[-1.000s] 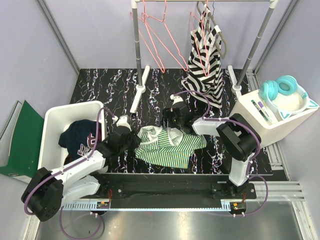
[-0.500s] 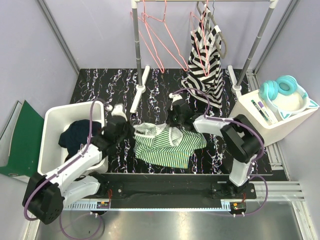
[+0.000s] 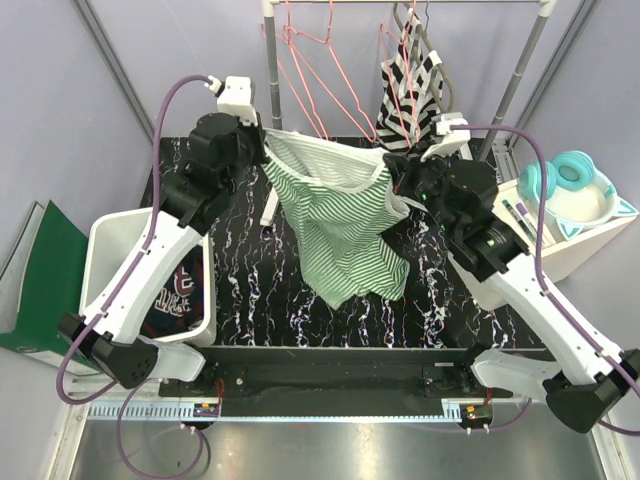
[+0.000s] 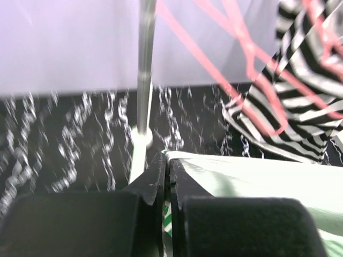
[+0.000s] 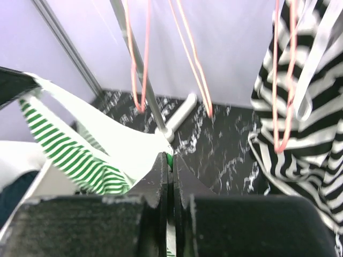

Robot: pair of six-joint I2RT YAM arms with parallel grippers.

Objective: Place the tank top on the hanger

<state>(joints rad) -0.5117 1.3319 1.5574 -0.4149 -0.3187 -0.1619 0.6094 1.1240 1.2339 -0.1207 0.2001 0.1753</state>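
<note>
Tank top aloft betw. L arm & R arm, jaws tight

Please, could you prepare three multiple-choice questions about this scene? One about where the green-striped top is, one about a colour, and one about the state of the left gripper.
1. Where is the tank top?
A. Lying flat and spread out
B. Held up in the air between the left gripper and the right gripper
C. Folded in a pile

2. What colour are the stripes of the garment hanging on the rack?
A. Black and white
B. Red and white
C. Blue and yellow

3. What is the state of the left gripper?
A. Open and empty
B. Shut on the tank top
C. Half open, touching nothing

Answers:
1. B, as the top view shows it stretched from one gripper to the other, with its lower part hanging down.
2. A, as bold black and white bands show in all three views.
3. B, as the left wrist view shows the fingers closed together with the cloth's edge pinched between them.
</note>
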